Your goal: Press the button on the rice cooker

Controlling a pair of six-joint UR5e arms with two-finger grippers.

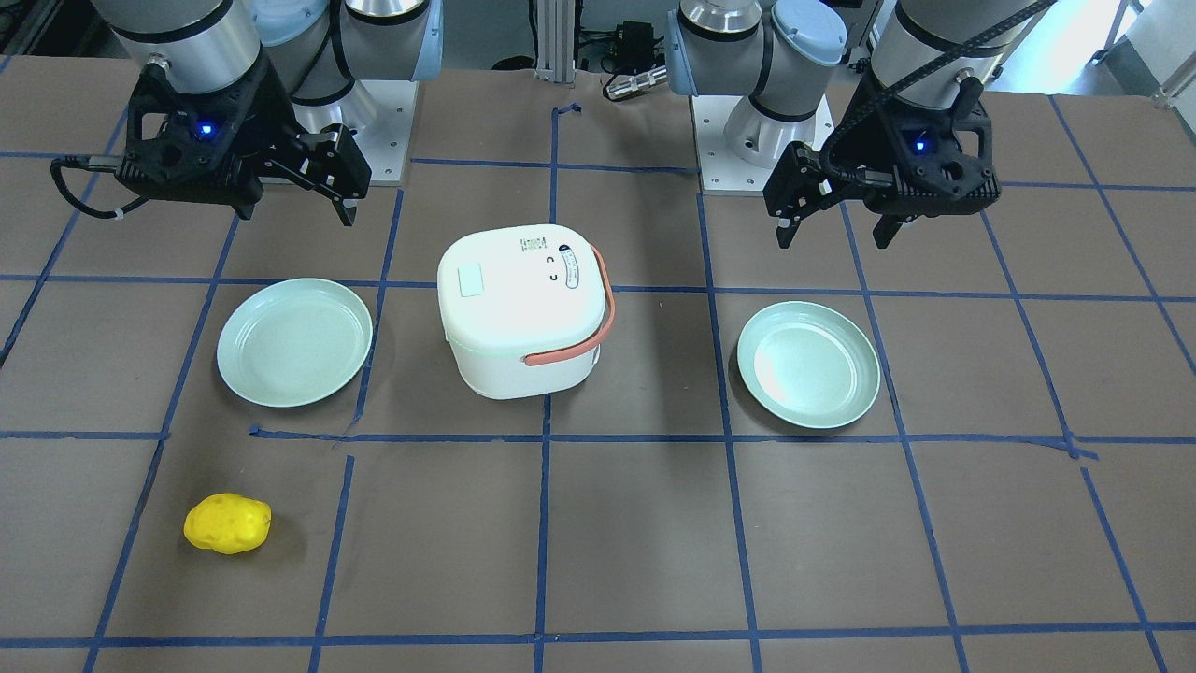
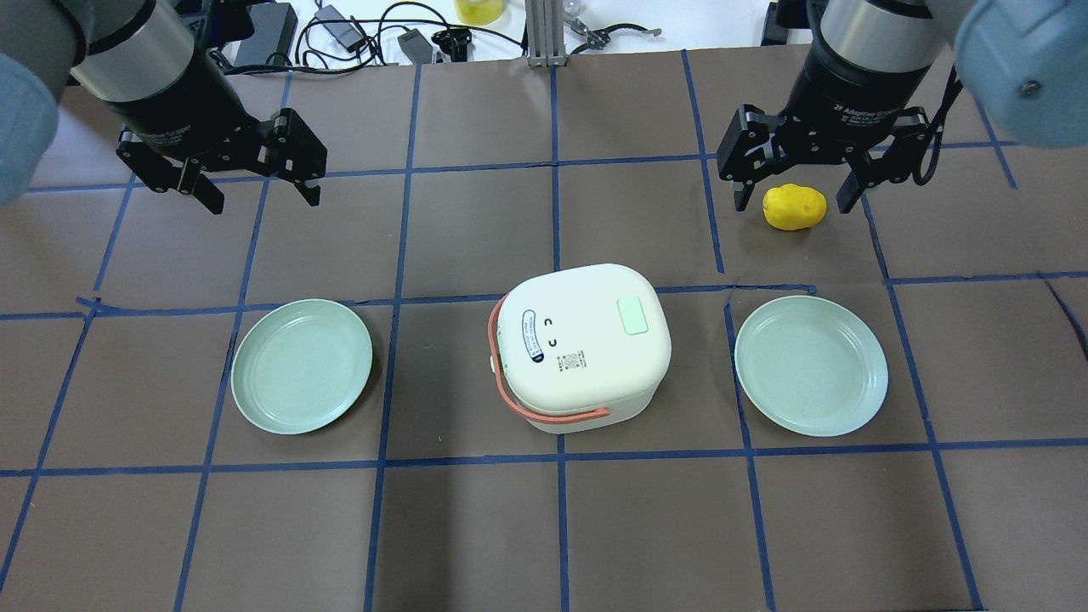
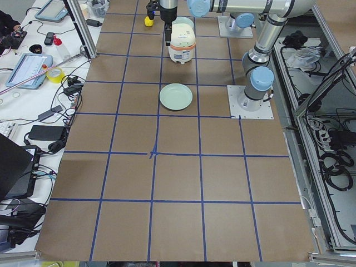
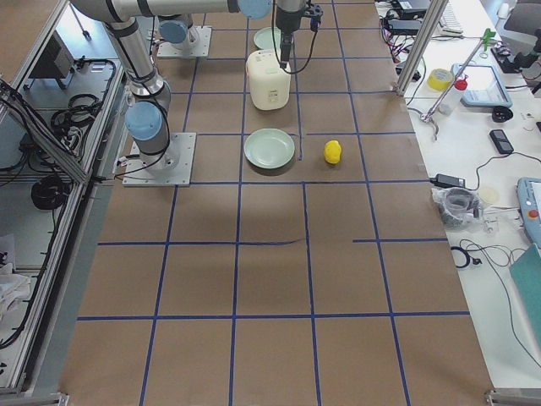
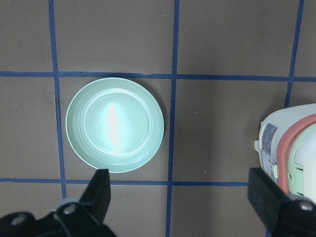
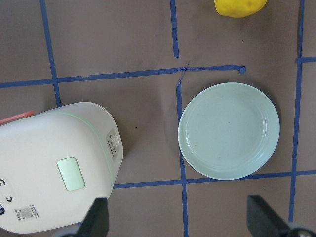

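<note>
The white rice cooker (image 2: 582,348) with an orange handle stands at the table's middle, lid shut. A pale green button (image 2: 632,315) sits on its lid; it also shows in the front view (image 1: 470,279) and the right wrist view (image 6: 70,173). My left gripper (image 2: 262,200) is open and empty, raised above the table, well to the left of and beyond the cooker. My right gripper (image 2: 792,204) is open and empty, raised to the right of and beyond the cooker, above the table near the right plate. Neither gripper touches the cooker.
A pale green plate (image 2: 302,365) lies left of the cooker and another plate (image 2: 812,365) lies right of it. The yellow object (image 1: 227,523) lies on the table beyond the right plate. Blue tape lines grid the brown table. Cables and tools lie past the far edge.
</note>
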